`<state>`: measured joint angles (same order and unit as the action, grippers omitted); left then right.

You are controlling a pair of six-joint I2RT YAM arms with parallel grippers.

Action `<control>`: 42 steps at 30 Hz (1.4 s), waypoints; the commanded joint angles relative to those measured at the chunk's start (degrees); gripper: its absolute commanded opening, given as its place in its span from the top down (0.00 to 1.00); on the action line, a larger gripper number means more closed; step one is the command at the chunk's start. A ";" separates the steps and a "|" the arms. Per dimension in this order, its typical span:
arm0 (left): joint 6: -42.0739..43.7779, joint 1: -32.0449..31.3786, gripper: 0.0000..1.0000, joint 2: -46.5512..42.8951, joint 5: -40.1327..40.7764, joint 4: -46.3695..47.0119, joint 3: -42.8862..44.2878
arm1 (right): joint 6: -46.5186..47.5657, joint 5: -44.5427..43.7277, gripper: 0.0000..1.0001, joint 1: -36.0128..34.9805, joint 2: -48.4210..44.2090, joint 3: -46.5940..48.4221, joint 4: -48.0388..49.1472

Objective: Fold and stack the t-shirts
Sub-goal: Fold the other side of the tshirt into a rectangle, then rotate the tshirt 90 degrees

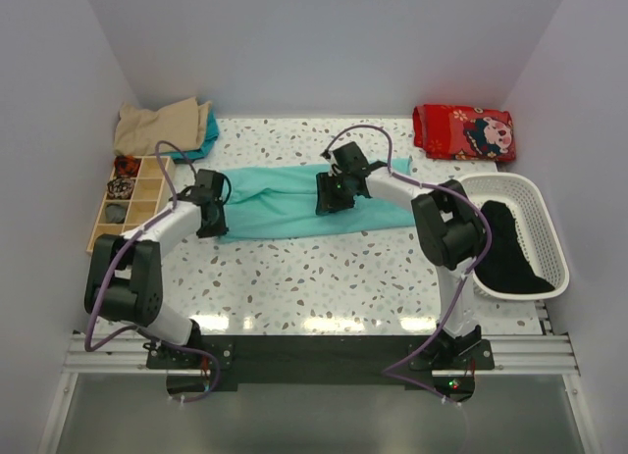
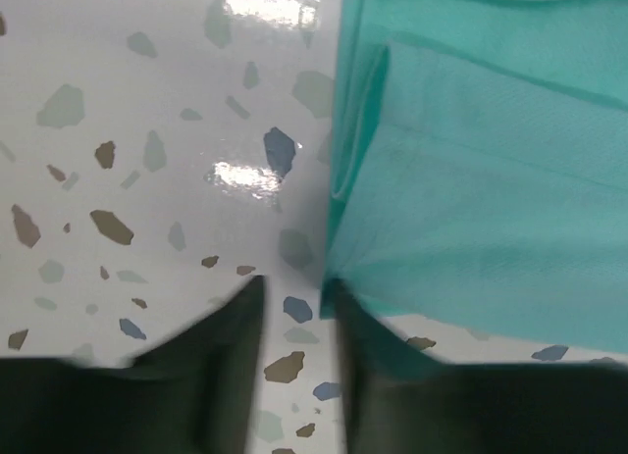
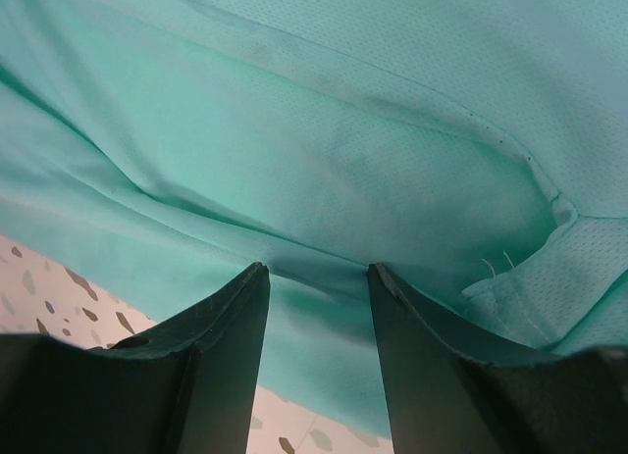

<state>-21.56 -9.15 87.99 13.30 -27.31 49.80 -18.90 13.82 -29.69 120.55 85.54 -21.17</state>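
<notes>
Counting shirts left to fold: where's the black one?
Top view: the black t-shirt lies inside the white basket at the table's right edge, beside the right arm.

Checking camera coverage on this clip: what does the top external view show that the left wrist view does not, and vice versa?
Only top external: both arms, the right gripper on the middle of the teal t-shirt, a tan shirt, a red cloth, a wooden tray, a white basket holding a black garment. Only left wrist: the shirt's folded edge, and bare table showing between the parted fingers of the left gripper. Both: the teal t-shirt on the speckled table.
</notes>
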 commanded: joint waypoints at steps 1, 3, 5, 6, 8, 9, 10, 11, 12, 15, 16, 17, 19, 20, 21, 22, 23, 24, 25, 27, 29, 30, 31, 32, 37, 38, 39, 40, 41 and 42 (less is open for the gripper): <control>0.91 0.45 0.00 -0.18 5.77 -3.98 4.60 | 2.11 -4.07 0.50 -0.37 1.09 -3.18 -4.59; 1.26 0.45 0.00 -1.14 6.30 -4.59 5.39 | 2.37 -3.81 0.50 -0.28 0.74 -3.18 -4.58; 1.35 0.45 0.00 -3.33 6.48 -4.59 5.92 | 2.55 -3.89 0.50 -0.28 -0.66 -3.10 -4.93; 1.43 0.36 0.00 -4.39 6.30 -4.25 6.18 | 2.55 -3.81 0.49 -0.28 -1.63 -3.44 -4.59; 2.40 0.27 0.00 -7.81 2.72 -2.67 6.27 | 2.11 -4.33 0.49 -0.28 -4.78 -4.15 -3.88; 3.45 0.27 0.00 -8.87 1.22 0.04 6.19 | 2.11 -4.85 0.48 -0.28 -5.93 -4.15 -3.88; 3.63 0.27 0.00 -9.75 -0.19 1.46 6.10 | 2.11 -5.64 0.47 -0.28 -7.16 -4.24 -3.71; 3.72 0.18 0.00 -10.72 -3.42 3.21 5.75 | 1.76 -7.22 0.46 -0.19 -9.26 -4.15 -3.62; 3.81 0.18 0.00 -10.73 -5.37 6.88 5.57 | 1.67 -10.19 0.45 -0.19 -10.24 -4.06 -3.70; 3.55 0.10 0.00 -8.71 -14.07 14.11 6.18 | 1.23 -17.13 0.42 0.33 -12.71 -3.62 -4.06; 3.28 -0.34 0.00 -7.66 -15.92 15.69 6.62 | 0.97 -18.38 0.42 0.86 -13.06 -3.54 -4.40; 3.02 -0.69 0.00 -5.39 -17.94 19.01 7.41 | 0.88 -19.61 0.41 1.21 -13.24 -3.62 -4.49; 2.67 -1.57 0.00 -2.48 -20.14 21.24 8.81 | 0.09 -21.73 0.41 2.79 -13.94 -4.06 -4.58; 2.75 -1.92 0.00 0.75 -21.03 23.60 10.13 | -0.17 -22.60 0.41 3.32 -14.11 -4.41 -4.67; 2.84 -2.36 0.00 2.44 -21.21 24.49 10.75 | -0.61 -23.66 0.41 3.93 -14.03 -4.59 -4.93; 3.10 -2.63 0.00 4.11 -21.82 25.37 11.36 | -1.05 -24.80 0.41 5.42 -14.12 -5.11 -5.20; 3.10 -2.54 0.00 7.17 -22.61 26.42 12.15 | -1.32 -25.33 0.41 6.22 -14.20 -5.55 -5.02; 2.76 -2.54 0.00 8.51 -22.88 28.69 12.51 | -1.58 -25.95 0.41 7.01 -14.38 -6.77 -4.50; 2.67 -2.63 0.00 9.82 -23.05 29.59 12.69 | -1.84 -26.13 0.41 8.76 -14.55 -7.31 -3.45; 2.49 -2.63 0.00 12.73 -23.23 32.84 12.86 | -1.85 -26.57 0.40 10.17 -14.47 -8.28 -2.30; 3.01 -2.63 0.00 15.10 -22.80 34.25 13.13 | -1.41 -26.39 0.40 11.50 -12.89 -7.67 -2.21; 3.28 -2.63 0.00 15.72 -22.53 34.34 13.30 | -1.23 -26.31 0.40 11.67 -12.19 -6.71 -2.47; 3.37 -2.63 0.00 16.07 -22.18 34.52 13.13 | -0.88 -26.30 0.40 11.94 -11.23 -6.26 -2.65; 3.46 -2.63 0.00 16.77 -21.48 35.21 12.78 | -0.88 -25.96 0.40 11.94 -9.65 -5.91 -2.56; 2.41 -2.72 0.00 17.48 -20.33 32.33 10.67 | -1.41 -23.24 0.40 12.03 -3.41 -0.56 -4.66; 1.44 -2.89 0.00 16.87 -20.07 31.19 9.71 | -1.41 -22.53 0.40 11.94 0.00 1.02 -5.72; 0.91 -3.24 0.00 16.43 -20.07 30.57 8.74 | -1.49 -21.31 0.41 11.94 1.43 4.08 -6.68; 0.30 -3.42 0.00 15.99 -20.15 29.78 6.82 | -1.58 -20.95 0.41 12.03 3.01 5.59 -7.91; -1.10 -3.68 0.00 14.77 -20.94 28.29 5.67 | -1.58 -20.94 0.41 12.03 4.33 6.82 -8.36; -1.81 -4.29 0.00 13.89 -21.38 27.84 4.35 | -1.67 -20.07 0.41 11.85 6.52 8.84 -8.54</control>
<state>-20.36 -12.01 105.27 -7.38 2.83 58.52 -19.57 -9.32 -17.63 120.81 88.71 -26.92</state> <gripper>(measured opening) 0.997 0.591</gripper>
